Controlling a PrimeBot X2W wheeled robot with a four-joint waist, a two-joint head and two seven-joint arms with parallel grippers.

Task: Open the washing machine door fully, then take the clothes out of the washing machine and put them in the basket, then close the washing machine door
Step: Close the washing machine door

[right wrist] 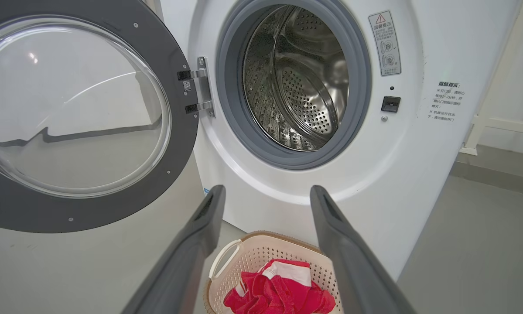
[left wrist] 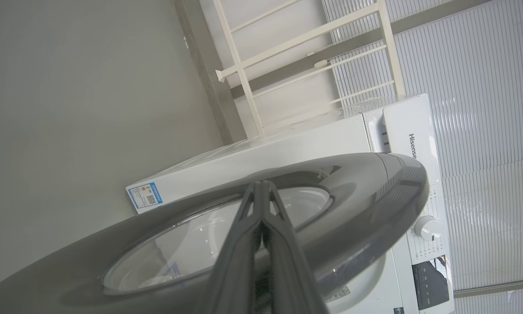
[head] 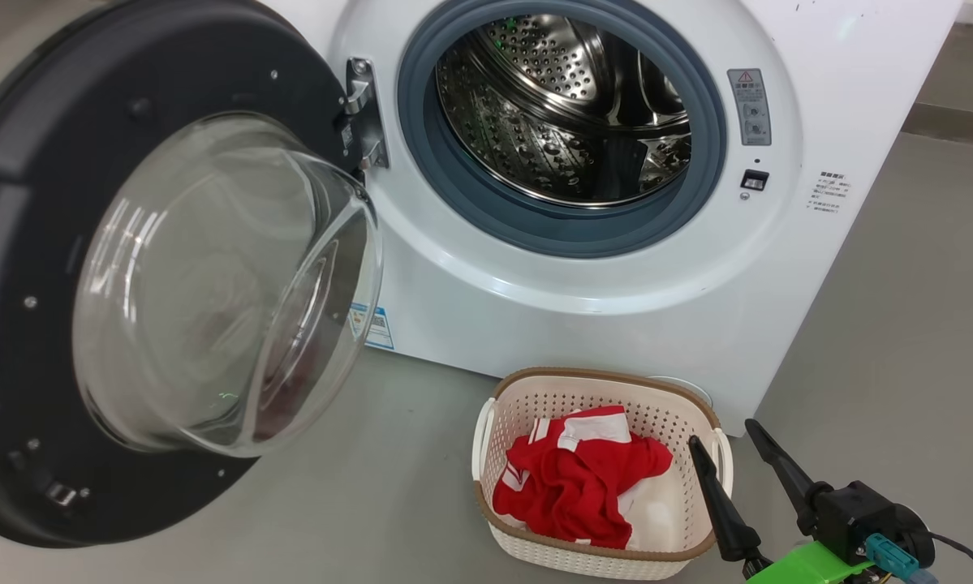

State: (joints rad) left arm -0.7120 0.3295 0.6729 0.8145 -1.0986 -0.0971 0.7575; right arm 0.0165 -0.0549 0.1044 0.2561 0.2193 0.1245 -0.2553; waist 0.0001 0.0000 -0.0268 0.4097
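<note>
Tho sideways, Hisense logo (left wrist: 412, 146) on washer (left wrist: 287, 144)

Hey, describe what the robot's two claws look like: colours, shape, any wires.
The right claw has two long black fingers tapering to blunt points, fixed to a chunky black body. Below it sits a bright green bracket, with a teal plug and a thin dark cable trailing off. The left claw has similar slim dark grey fingers, narrow at the tips. No markings are visible.

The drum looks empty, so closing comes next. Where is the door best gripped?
Take the washing machine door by its black rim at the free edge, opposite the hinge, probably from the outer side; the bulging glass gives no hold.
</note>
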